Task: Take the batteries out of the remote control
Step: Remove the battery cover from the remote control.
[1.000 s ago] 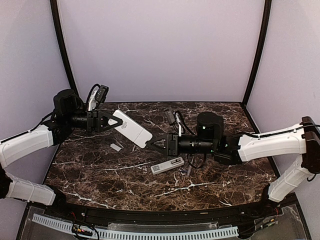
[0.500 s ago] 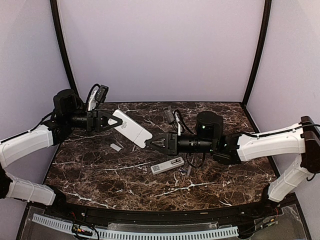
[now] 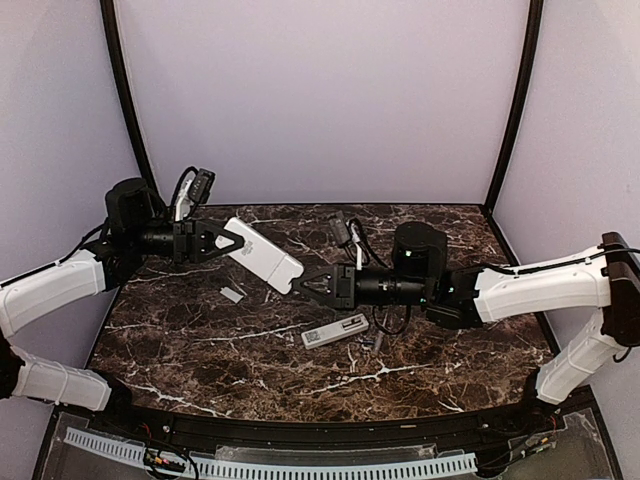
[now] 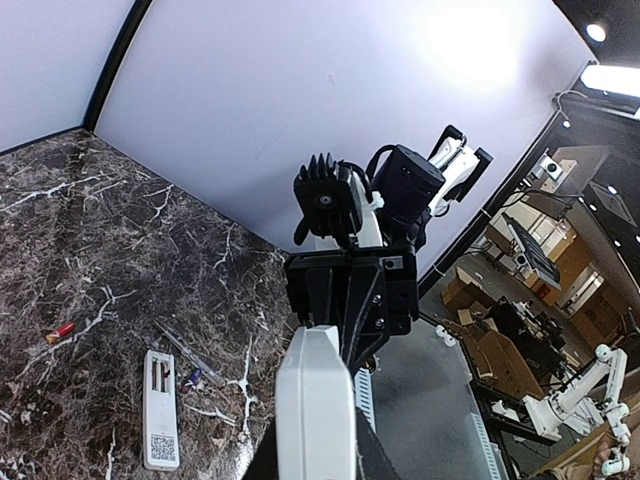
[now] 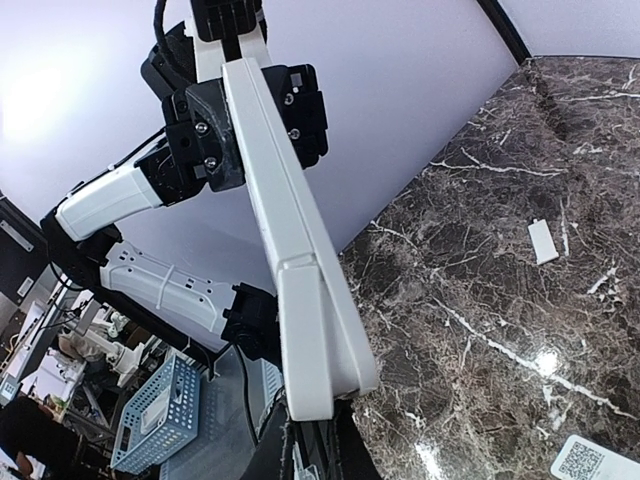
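My left gripper is shut on one end of a white remote and holds it tilted above the table. My right gripper is closed on the remote's other end. The remote's back shows no open compartment in either wrist view. A second white remote lies on the table with its battery slot open. One red battery lies on the marble, and a small dark cell lies beside the second remote.
A small flat white cover lies on the marble table left of centre, below the held remote. Cables trail behind the right arm. Purple walls close in the back and both sides.
My right gripper has stayed at the remote's lower end, and its fingers have closed in. The left gripper and the remote have barely moved.
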### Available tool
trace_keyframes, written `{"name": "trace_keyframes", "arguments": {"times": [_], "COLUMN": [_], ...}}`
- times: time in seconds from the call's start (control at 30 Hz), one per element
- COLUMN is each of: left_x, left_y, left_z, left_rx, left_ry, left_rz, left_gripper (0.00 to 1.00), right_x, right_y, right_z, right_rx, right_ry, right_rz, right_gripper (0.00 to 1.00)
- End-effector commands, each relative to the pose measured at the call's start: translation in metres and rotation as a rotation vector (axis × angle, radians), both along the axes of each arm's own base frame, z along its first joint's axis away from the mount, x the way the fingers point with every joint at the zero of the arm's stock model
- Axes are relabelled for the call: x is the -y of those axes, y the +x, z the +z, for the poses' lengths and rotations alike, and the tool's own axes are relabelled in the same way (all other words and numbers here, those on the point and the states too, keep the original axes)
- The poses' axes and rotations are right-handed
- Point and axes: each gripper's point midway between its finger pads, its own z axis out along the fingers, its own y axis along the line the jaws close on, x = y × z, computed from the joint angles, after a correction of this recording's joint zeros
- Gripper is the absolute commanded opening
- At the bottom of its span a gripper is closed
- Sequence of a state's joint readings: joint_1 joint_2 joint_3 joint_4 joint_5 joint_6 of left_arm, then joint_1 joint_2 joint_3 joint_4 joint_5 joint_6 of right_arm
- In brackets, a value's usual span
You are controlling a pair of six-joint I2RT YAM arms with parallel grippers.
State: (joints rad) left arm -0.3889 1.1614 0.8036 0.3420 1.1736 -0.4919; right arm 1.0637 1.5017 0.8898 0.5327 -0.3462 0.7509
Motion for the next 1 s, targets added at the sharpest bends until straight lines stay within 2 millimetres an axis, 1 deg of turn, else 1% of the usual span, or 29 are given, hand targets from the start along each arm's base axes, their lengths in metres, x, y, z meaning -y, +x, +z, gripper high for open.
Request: {"name": "trace_keyframes", "arguments": {"times": [0.0,0.17,0.33,0.6,0.7,0.8,0.87,0.97], "left_x": [-0.003,-0.004,-0.004,-0.007,-0.008,-0.006,-0.006,-0.007], "left_y": [-0.003,0.002,0.004,0.014,0.018,0.014,0.015,0.022], "left_z": [0.020,0.017,0.015,0.010,0.009,0.011,0.010,0.005], "left_rx": [0.068,0.059,0.050,0.038,0.029,0.015,0.005,-0.005], "left_ry": [-0.012,-0.004,-0.001,0.023,0.025,-0.004,-0.008,0.018], "left_rz": [0.015,0.040,0.045,0.107,0.124,0.083,0.078,0.123], "left_gripper": [0.00,0.00,0.00,0.00,0.00,0.00,0.00,0.00], "right_x": [0.005,0.007,0.007,0.011,0.011,0.009,0.008,0.008], "right_y": [0.000,-0.003,-0.004,-0.004,-0.003,0.000,0.002,0.005], "right_z": [0.019,0.026,0.028,0.035,0.035,0.028,0.025,0.021], "right_rx": [0.024,0.038,0.042,0.047,0.049,0.037,0.029,0.024], "right_ry": [0.066,0.095,0.109,0.156,0.157,0.145,0.142,0.136], "right_rz": [-0.002,0.008,0.011,0.004,0.001,-0.007,-0.010,-0.024], "right_gripper": [0.02,0.00,0.00,0.00,0.00,0.00,0.00,0.00]}}
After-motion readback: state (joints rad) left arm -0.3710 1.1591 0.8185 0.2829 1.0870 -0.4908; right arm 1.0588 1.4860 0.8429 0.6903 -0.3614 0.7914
